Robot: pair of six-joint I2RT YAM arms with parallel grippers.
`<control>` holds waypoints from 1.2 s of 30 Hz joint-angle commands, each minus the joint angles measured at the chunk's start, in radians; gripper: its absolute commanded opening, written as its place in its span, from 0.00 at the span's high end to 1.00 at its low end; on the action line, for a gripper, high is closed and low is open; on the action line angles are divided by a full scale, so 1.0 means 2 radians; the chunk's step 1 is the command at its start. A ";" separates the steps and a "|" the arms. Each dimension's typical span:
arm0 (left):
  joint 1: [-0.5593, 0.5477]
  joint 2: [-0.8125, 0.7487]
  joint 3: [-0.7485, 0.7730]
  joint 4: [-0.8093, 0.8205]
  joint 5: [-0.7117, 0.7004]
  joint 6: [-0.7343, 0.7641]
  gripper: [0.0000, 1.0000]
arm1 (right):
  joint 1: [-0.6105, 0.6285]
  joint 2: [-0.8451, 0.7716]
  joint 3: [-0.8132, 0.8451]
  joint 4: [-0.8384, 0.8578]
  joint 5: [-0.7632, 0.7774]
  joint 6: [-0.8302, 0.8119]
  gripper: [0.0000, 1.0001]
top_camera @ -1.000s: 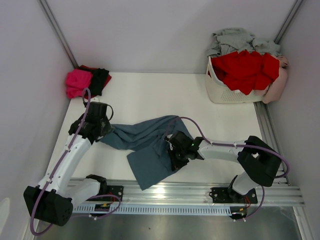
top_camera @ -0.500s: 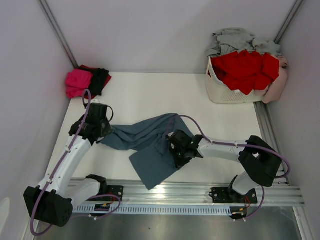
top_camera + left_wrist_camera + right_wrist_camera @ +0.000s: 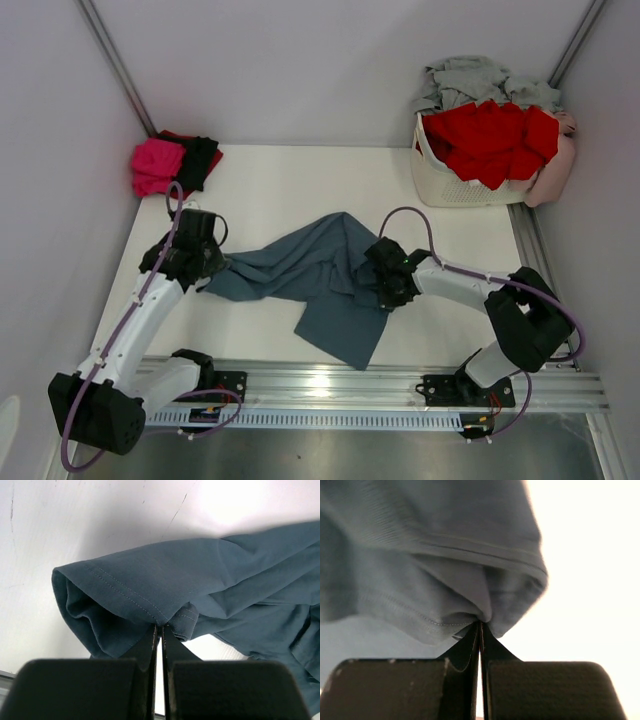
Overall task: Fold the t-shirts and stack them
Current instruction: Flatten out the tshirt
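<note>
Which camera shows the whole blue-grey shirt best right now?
Top external: the whole blue-grey shirt is visible, outline and folds alike. Left wrist shows a large part of it, a stitched hem pinched in its jaws; right wrist, only a blurred bunched fold pinched likewise.

**White table with cloth in three places**

The white table [image 3: 300, 190] fills the middle of the top view, with a metal rail [image 3: 330, 385] along its lower edge. A slate blue-grey t-shirt [image 3: 300, 265] lies rumpled across the centre of the frame, stretched from left of centre to right of centre, with one flap reaching down toward the rail. In the upper left corner sits a small pile, a magenta-pink shirt [image 3: 157, 165] touching a black shirt [image 3: 200, 160]. At the upper right stands a white lattice basket [image 3: 455, 188], well apart from both the pile and the spread shirt
</note>
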 commanded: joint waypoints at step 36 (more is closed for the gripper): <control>0.010 -0.039 -0.006 -0.009 -0.090 -0.073 0.19 | -0.077 -0.125 -0.006 0.020 0.011 0.002 0.67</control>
